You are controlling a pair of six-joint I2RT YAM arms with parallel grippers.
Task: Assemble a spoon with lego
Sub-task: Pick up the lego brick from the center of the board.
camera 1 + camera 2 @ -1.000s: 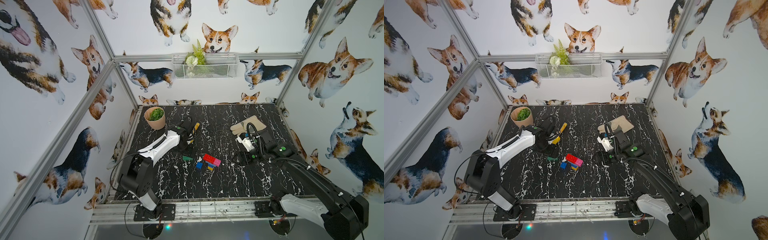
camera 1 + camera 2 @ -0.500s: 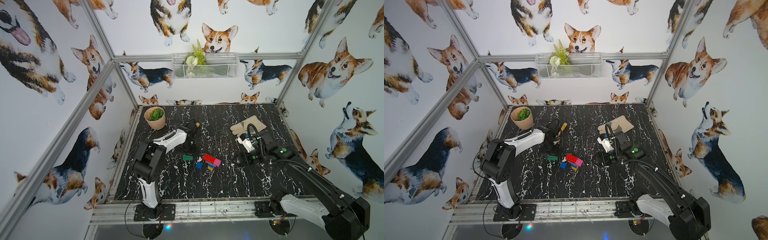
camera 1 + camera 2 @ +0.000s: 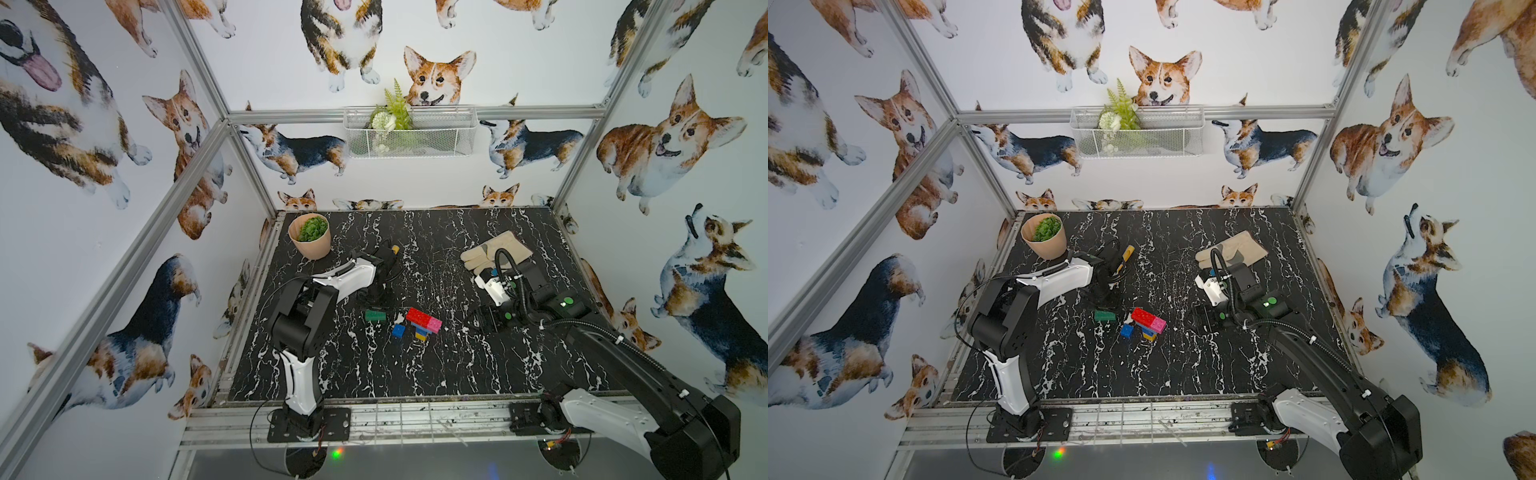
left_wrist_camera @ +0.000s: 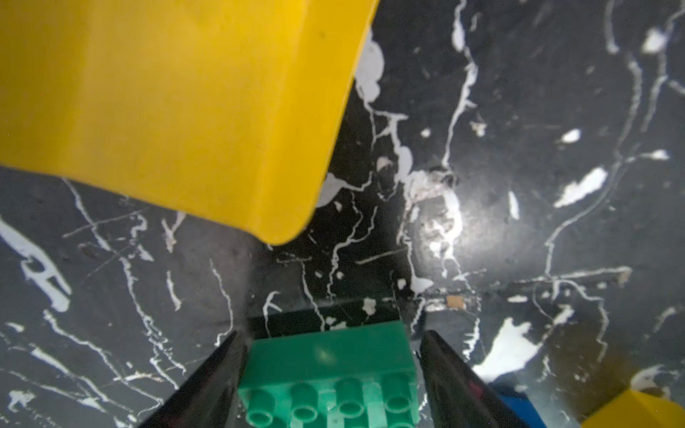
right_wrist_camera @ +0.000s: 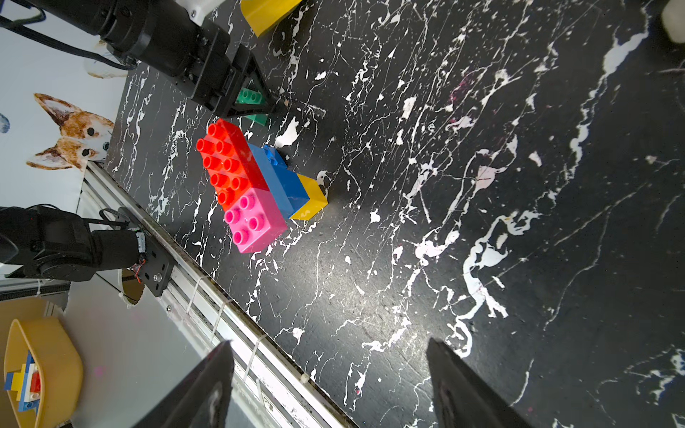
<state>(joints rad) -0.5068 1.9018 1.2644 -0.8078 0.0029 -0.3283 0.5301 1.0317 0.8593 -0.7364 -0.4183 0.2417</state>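
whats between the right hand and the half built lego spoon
Nothing. In the right wrist view only bare black marble table separates the right hand from the spoon. Both top views agree.

I count two robot arms, a left arm (image 3: pixel 345 279) and a right arm (image 3: pixel 615 353). There are two loose bricks, one green brick (image 3: pixel 375 316) and one small blue brick (image 3: pixel 398 331), and one joined clump (image 3: pixel 419 318) of red, pink, blue and yellow pieces. Also one plant pot (image 3: pixel 311 246), one glove (image 3: pixel 486 253), one yellow shovel (image 3: pixel 1128 252), one wire basket (image 3: pixel 409 142).
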